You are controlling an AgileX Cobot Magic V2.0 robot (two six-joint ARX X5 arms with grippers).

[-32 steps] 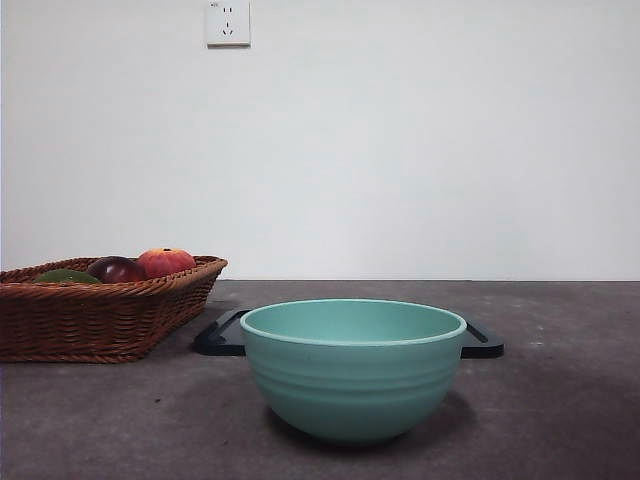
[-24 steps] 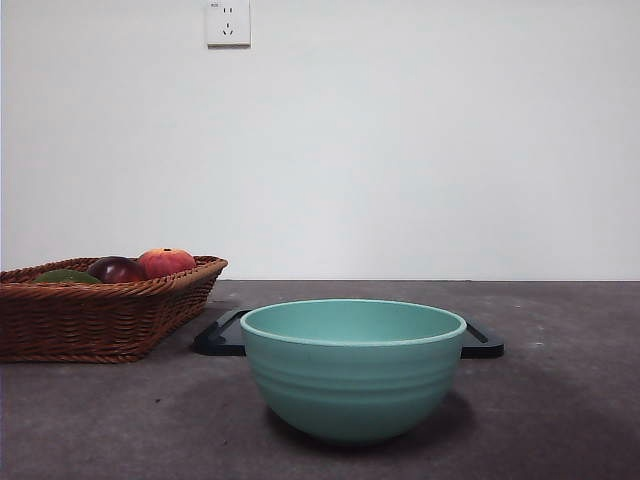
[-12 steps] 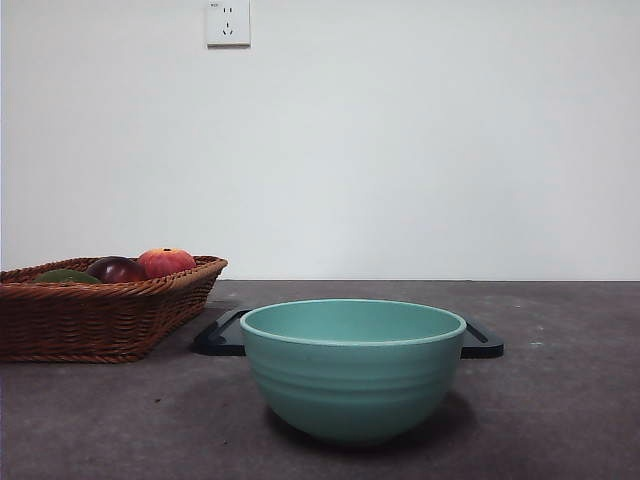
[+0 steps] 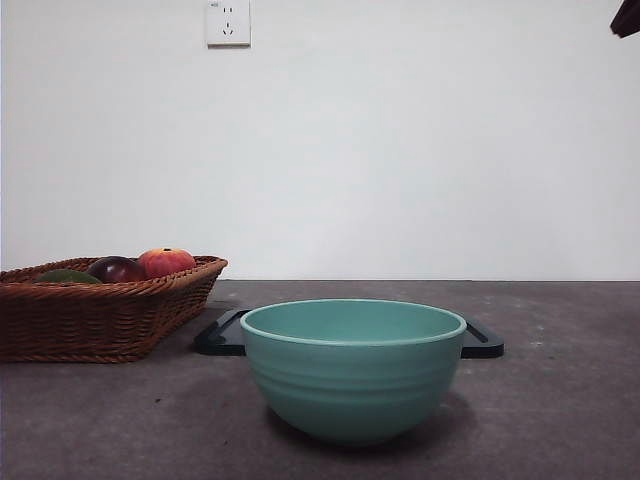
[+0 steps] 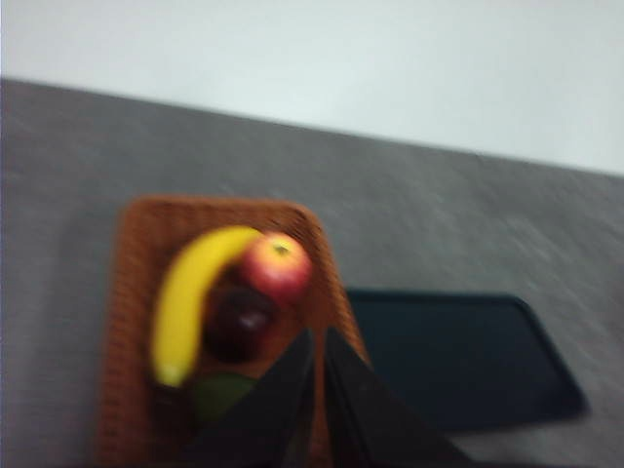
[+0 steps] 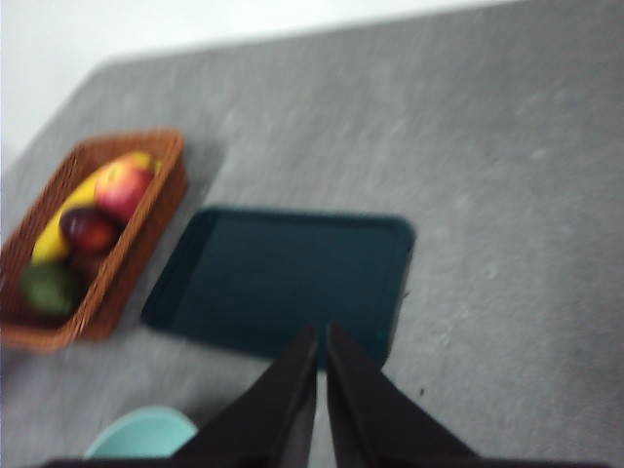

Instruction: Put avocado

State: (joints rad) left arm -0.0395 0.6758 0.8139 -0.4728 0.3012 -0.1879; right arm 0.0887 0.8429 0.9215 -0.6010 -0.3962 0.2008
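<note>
One banana [image 5: 190, 292] (wrist views only)

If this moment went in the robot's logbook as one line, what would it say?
dark green egg-shaped avocado: in brown wicker basket, untouched | left gripper: shut, above basket | right gripper: shut, high to the right of dark rectangular tray

Readable text: I can make out none in any view.
White wall socket plate [image 4: 228, 22], high on the wall above the brown woven wicker basket [image 4: 100, 315]: I see only slot openings and a tiny dark mark at its top left corner, too small to read.
Wrist views: both blurred, no lettering legible.
</note>
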